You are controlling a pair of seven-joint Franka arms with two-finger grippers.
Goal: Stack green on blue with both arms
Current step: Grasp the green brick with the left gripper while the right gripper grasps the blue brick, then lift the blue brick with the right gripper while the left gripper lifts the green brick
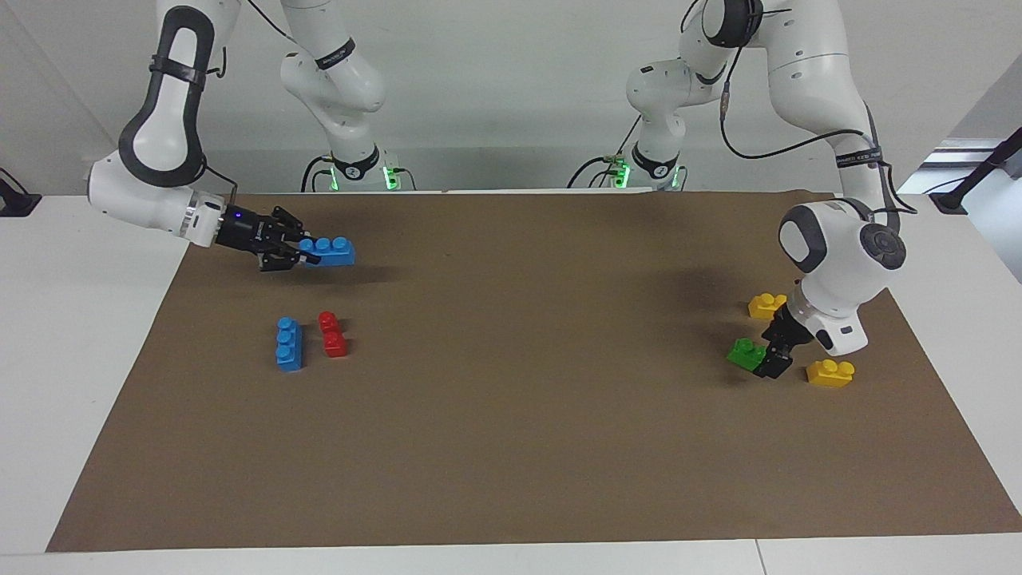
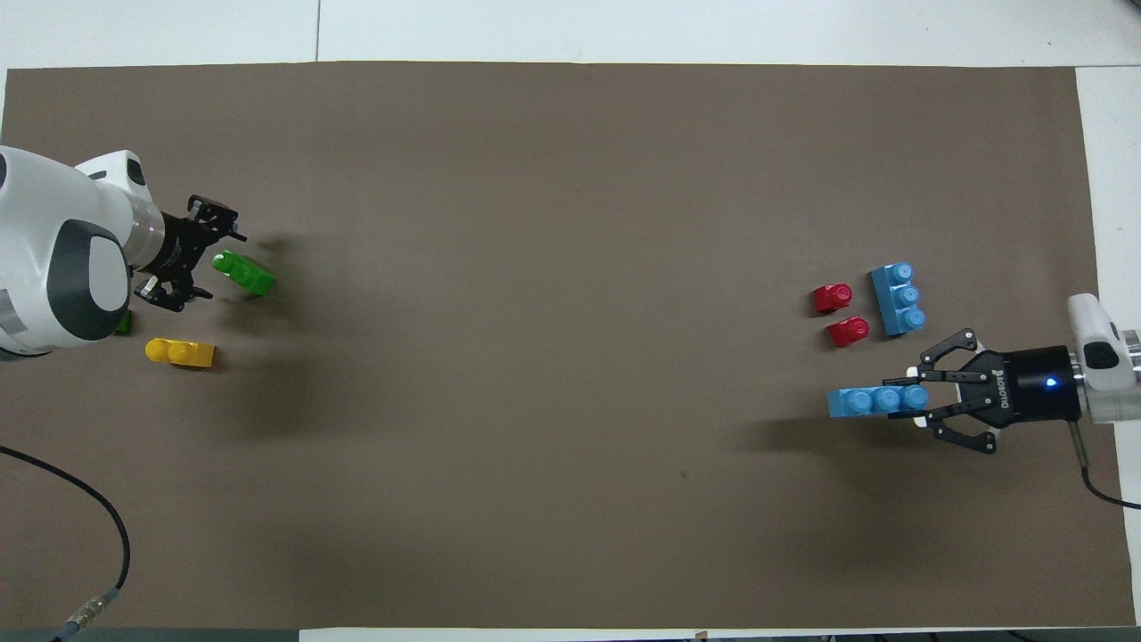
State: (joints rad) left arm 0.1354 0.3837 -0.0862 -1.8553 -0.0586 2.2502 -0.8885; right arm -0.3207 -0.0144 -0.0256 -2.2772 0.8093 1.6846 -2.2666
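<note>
A: Over the right arm's end, right gripper (image 1: 307, 254) clamps blue (image 1: 331, 251), raised. Left gripper (image 1: 765, 356) grips green (image 1: 746, 354) at its own end.
B: Pickup step. Next: carry both mid-table, align studs.

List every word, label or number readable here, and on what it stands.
"ROBOTIQ": on the right gripper, which holds a blue brick.
White lettering on the arms' black bands: too small to read.
Round marks on the arm bases: too blurred to read.
</note>
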